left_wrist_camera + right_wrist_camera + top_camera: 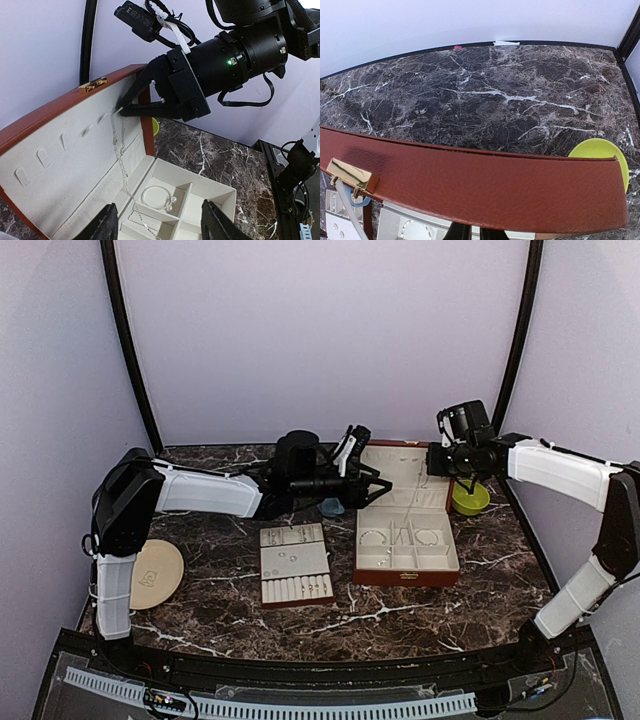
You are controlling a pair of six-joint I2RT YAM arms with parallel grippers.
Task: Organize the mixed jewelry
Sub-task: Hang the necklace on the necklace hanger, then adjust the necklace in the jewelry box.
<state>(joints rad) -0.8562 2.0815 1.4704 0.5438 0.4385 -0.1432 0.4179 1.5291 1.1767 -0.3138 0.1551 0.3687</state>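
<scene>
The red-brown box [405, 577] stands open, its cream-lined lid [55, 150] upright. A fine silvery chain [121, 165] hangs down the lid lining into the box. My right gripper [119, 111] reaches in from the right with its fingertips pinched together at the chain's top end, by a lid hook. In the right wrist view only its fingertips [461, 233] show below the lid's outer face. A thin bangle with two pearl ends [172, 201] lies in a box compartment. My left gripper [162, 222] hovers open over the box at the lid's left end [385, 483], holding nothing.
The cream slotted tray [297, 602] with small rings and studs lies left of the box. A yellow-green bowl [470, 499] sits behind the box on the right. A tan round disc [157, 573] lies at the left edge. Dark marble table [485, 95] extends behind the lid.
</scene>
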